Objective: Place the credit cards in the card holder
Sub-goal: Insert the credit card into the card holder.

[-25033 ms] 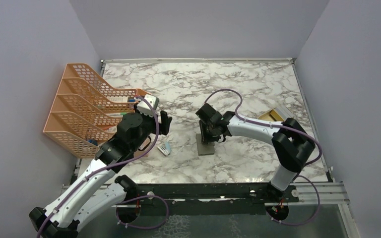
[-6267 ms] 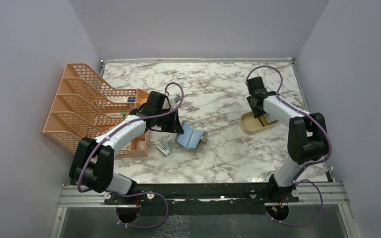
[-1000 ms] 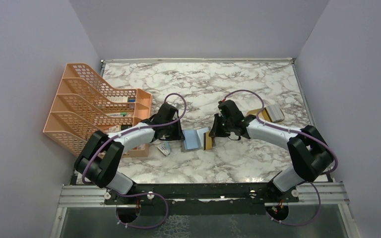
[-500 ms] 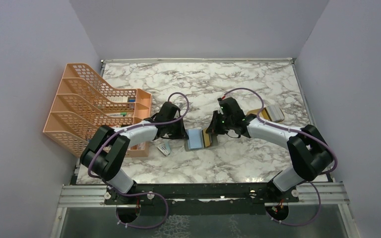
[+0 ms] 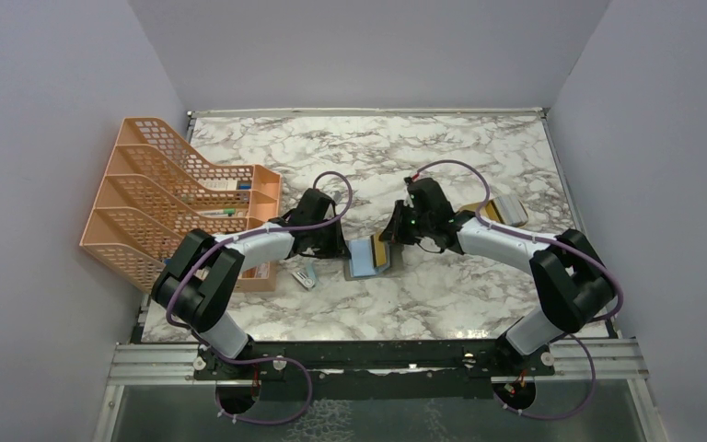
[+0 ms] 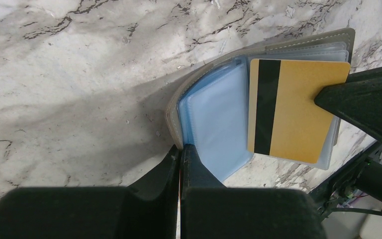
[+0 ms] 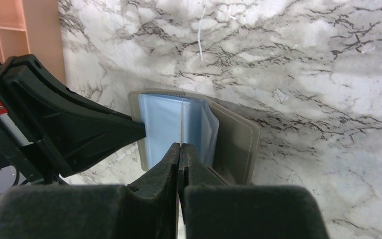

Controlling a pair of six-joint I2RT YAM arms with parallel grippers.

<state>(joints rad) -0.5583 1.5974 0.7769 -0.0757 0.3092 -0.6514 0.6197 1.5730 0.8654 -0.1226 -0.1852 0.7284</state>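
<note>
Left claw (image 6: pixel 180 149) just clenched at wallet (image 6: pixel 214 114) edge, steadying it. Right claw (image 7: pixel 179 149), pinching card (image 6: pixel 291 109), moved in. Card now hovers over open wallet, ahead-right of left claw. Insertion likely next.

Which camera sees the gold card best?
The left wrist view: the gold card shows its flat face and black stripe there. The top view gives only a small tan sliver; the right wrist view hardly shows it, edge-on at best.
</note>
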